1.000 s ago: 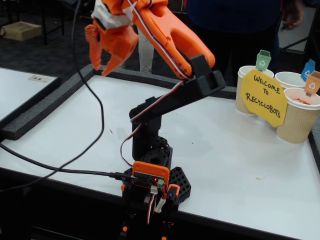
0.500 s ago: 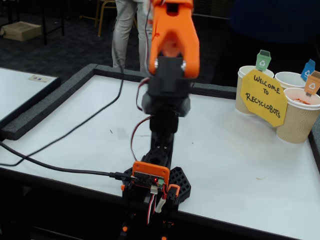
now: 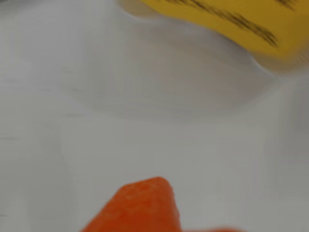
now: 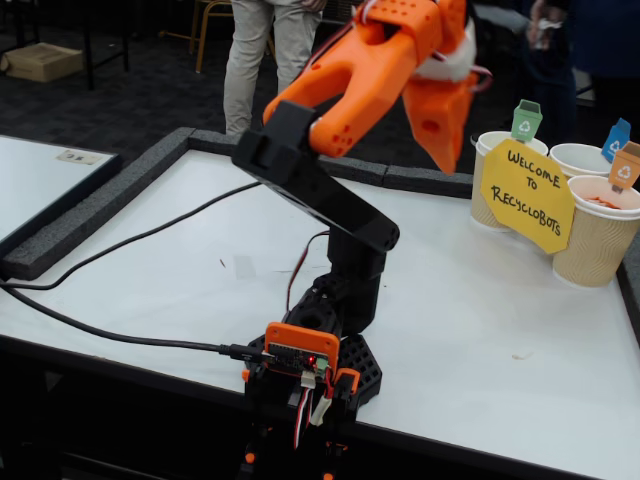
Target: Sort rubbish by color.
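No paper wad lies on the table in either view. Something orange (image 4: 601, 202) shows inside the right paper cup (image 4: 595, 245), the one with the orange tag; the light blue and green wads are out of view. My orange gripper (image 4: 445, 160) is raised high above the table, left of the cups, and points down. In the blurred wrist view one orange fingertip (image 3: 145, 205) shows at the bottom with bare table beside it. The gripper (image 3: 203, 220) looks open and holds nothing.
Three paper cups stand at the right rear: a green-tag cup (image 4: 487, 180), a blue-tag cup (image 4: 580, 158) and the orange-tag one. A yellow "Welcome to Recyclobots" sign (image 4: 527, 195) leans on them and shows in the wrist view (image 3: 227, 19). Black cables (image 4: 120, 245) cross the white table (image 4: 470, 330) at the left.
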Controlling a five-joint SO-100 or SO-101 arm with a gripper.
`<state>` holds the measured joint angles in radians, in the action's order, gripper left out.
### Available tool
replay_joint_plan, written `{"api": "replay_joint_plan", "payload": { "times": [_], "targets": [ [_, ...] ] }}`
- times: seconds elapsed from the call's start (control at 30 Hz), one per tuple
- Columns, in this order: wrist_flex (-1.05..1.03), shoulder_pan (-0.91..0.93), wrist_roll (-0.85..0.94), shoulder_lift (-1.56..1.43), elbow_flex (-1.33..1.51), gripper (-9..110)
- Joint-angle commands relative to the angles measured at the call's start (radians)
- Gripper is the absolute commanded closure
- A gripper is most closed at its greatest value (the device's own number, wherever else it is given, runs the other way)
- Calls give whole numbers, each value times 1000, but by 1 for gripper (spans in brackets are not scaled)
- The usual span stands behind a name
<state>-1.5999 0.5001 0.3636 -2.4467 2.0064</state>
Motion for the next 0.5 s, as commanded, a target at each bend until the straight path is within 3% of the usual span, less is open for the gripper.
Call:
{"api": "replay_joint_plan", "payload": {
  "times": [0.0, 0.47],
  "targets": [
    [32, 132, -15, -61, -6, 101],
    [66, 341, -17, -67, -11, 101]
  ]
}}
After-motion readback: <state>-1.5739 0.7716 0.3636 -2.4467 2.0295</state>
